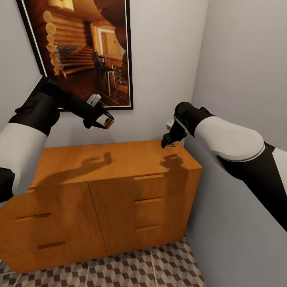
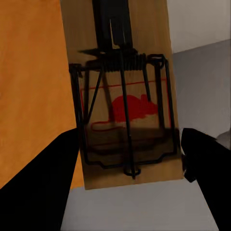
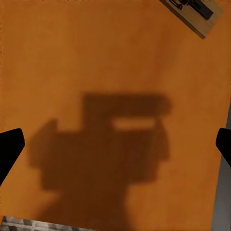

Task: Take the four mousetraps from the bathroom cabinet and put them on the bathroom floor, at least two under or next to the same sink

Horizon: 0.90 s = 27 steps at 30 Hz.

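1. A room in a home, in a narrow corner between plain pale grey walls (image 1: 239,59).
2. A low orange-brown wooden sideboard with drawers (image 1: 119,199) stands against the wall.
3. Above it hangs a black-framed picture of a log-cabin interior (image 1: 85,48).
4. The floor of brown-and-beige cube-patterned tiles (image 1: 151,267) suggests a bathroom.

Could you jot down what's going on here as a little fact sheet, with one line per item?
Place: corner with grey walls, framed log-cabin picture
Furniture: wide orange-brown wooden cabinet, drawers shut
Floor: brown-and-beige cube-pattern tiles
Left pincer: raised above the cabinet top, holding a flat tan wooden mousetrap with a red mouse print
Right pincer: open, low over the cabinet's right rear corner
Second mousetrap: lying on the cabinet top
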### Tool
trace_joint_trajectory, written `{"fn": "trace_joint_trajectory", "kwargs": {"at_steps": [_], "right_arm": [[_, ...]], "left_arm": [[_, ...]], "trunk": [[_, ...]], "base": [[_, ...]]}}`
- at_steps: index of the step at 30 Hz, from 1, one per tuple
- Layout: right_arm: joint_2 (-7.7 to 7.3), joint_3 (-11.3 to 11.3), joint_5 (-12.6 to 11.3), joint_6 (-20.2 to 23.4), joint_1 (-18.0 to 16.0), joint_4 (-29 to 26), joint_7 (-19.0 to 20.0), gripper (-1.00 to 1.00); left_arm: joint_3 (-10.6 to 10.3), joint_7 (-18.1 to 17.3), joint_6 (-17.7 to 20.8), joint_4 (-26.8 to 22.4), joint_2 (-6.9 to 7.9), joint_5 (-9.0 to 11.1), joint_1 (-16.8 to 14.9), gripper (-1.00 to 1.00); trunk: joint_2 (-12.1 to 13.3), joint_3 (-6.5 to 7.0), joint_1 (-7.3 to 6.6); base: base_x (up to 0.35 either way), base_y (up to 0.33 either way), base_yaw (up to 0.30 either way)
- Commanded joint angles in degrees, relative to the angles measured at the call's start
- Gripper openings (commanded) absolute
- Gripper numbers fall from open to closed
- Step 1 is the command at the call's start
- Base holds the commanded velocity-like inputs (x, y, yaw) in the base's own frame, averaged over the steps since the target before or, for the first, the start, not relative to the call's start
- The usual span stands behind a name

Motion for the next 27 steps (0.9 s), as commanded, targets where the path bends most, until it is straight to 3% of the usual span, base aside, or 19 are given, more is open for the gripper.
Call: {"fn": "trace_joint_trajectory", "kwargs": {"at_steps": [1, 4, 10, 21, 27], "right_arm": [[0.05, 0.5, 0.0, 0.2, 0.0, 0.1, 0.6, 1.0], [0.05, 0.5, 0.0, 0.2, 0.0, 0.1, 0.7, 1.0], [0.05, 0.6, 0.0, 0.2, 0.1, 0.1, 0.7, 1.0], [0.05, 0.7, 0.2, 0.2, 0.1, 0.1, 0.3, 1.0], [0.05, 1.0, 0.2, 0.0, 0.1, 0.1, 0.2, 1.0]], "left_arm": [[-0.6, 0.4, 0.4, -0.1, 0.08, 0.4, -0.1, -1.0], [-2.1, 0.3, 0.3, -0.4, -0.55, 0.4, -0.1, -1.0], [-2.5, 0.3, 0.1, -0.5, -2.12, 0.4, -0.1, -1.0], [-2.5, -3.7, 0.6, -1.8, -2.85, 0.4, -0.1, -1.0], [-2.7, -3.3, 0.5, -1.8, -2.3, 0.4, -0.1, -1.0]], "trunk": [[0.0, -0.06, -0.01], [0.0, -0.06, -0.01], [0.0, -0.06, -0.01], [0.0, -0.06, -0.01], [0.0, -0.06, -0.01]], "base": [[0.0, 0.0, 0.0], [0.0, 0.0, 0.0], [0.0, 0.0, 0.0], [0.0, 0.0, 0.0], [0.0, 0.0, 0.0]]}}
